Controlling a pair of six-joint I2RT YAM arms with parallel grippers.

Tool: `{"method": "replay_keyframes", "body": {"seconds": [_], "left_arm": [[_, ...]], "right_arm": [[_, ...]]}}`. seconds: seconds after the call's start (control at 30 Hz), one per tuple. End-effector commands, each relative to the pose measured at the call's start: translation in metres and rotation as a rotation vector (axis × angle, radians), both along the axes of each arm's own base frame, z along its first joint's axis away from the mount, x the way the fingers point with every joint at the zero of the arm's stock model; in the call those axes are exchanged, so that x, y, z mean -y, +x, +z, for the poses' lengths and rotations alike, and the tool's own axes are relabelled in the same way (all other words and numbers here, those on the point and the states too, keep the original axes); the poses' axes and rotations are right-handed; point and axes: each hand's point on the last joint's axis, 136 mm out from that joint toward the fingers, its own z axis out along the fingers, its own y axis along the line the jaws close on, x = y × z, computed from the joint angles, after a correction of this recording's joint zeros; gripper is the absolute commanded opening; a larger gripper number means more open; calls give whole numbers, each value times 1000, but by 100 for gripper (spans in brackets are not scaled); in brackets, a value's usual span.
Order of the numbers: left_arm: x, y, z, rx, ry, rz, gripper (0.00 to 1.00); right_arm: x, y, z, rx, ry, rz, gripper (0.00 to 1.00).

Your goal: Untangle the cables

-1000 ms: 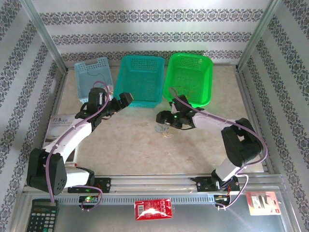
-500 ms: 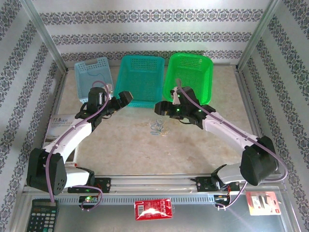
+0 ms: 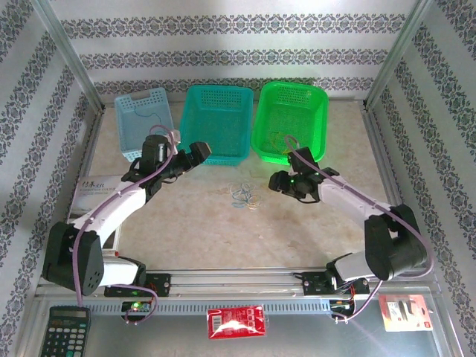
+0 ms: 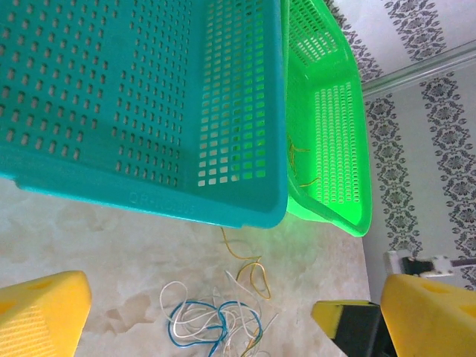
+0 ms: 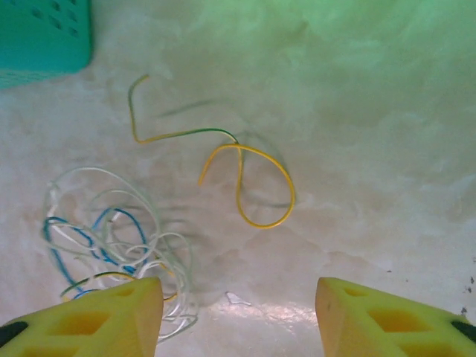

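Patterned wallpaper point(image 3: 223, 56) closes in a marbled table point(image 3: 201, 238) on three sides. On the metal ledge point(image 3: 149, 312) along its near edge lie a calculator point(image 3: 63, 331) at the left corner, a red packet point(image 3: 236, 323) in the middle and a carded pack point(image 3: 403, 311) at the right corner; their print is too small to read. A booklet point(image 3: 95, 192) lies by the left edge, its heading unreadable too. The cables point(image 3: 245, 195) lie mid-table, just before the teal basket point(image 3: 217, 119): white and blue strands in a loose tangle point(image 5: 111, 238), and a yellow strand point(image 5: 253, 186) looped just beside it. The left gripper point(image 3: 199, 154) hangs left of them by the teal basket's near wall, jaws spread wide and empty. The right gripper point(image 3: 275, 181) sits right of them, jaws apart over bare table. Nothing stands between either gripper and the cables. Along the far edge stand a blue basket point(image 3: 145, 119), the teal one and a green basket point(image 3: 291, 119), which holds a thin yellow wire point(image 4: 297, 160). Raised lettering on the teal rim cannot be read. A second ago the right gripper was down on the cables, covering them. Half a second ago it was up by the green basket. Now it has come back beside them, and they lie uncovered, slightly further left.
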Motion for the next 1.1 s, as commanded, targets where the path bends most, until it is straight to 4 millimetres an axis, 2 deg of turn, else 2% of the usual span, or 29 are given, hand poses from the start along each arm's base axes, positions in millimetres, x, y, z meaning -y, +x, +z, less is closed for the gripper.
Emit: {"method": "replay_keyframes", "body": {"seconds": [0.0,0.07,0.47,0.77,1.07], "left_arm": [[13,5,14,45,-32,-25,100],[17,5,14,45,-32,-33,100],[32,6,9,38,-25,-58,100],[38,7,9,37,-22,-69,100],[39,6,8,35,-21,-72,100]], "right_arm": [[5,1,-19,-28,-39,-2,50],[2,3,-24,-38,-36,2,46],[-10,21,-39,-56,38,-40,44],[-16,26,-47,-76,74,-58,42],[-10,28,-53,-72,84,-96,37]]}}
